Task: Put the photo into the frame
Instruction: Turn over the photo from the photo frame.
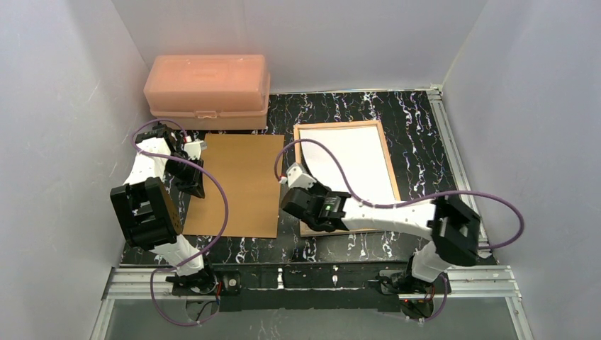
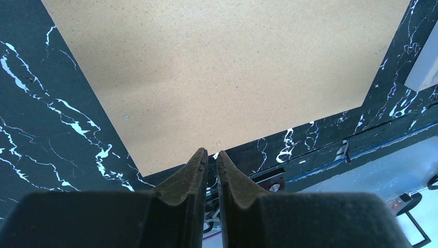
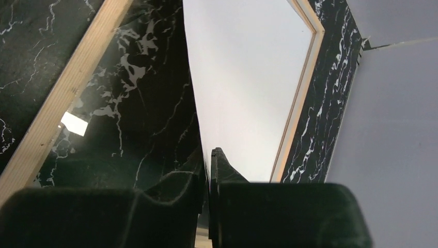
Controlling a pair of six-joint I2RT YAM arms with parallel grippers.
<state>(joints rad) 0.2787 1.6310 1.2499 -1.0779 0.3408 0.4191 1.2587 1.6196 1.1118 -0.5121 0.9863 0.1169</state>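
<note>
**Pinching photo over frame**

Clamped on the left edge of the photo with the right gripper, white back up. Lying over the frame, at the right of the table. Raised along the left edge, baring clear pane beneath. Hovering over the left side of the board with the left gripper, fingers pressed nearly together, gripping nothing.

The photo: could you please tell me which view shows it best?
Top external: the photo, white back up, lies over the frame, nearly whole; the right arm hides its near end. The right wrist view shows a large part, its edge pinched in the jaws. The left wrist view shows the board, no photo.
</note>
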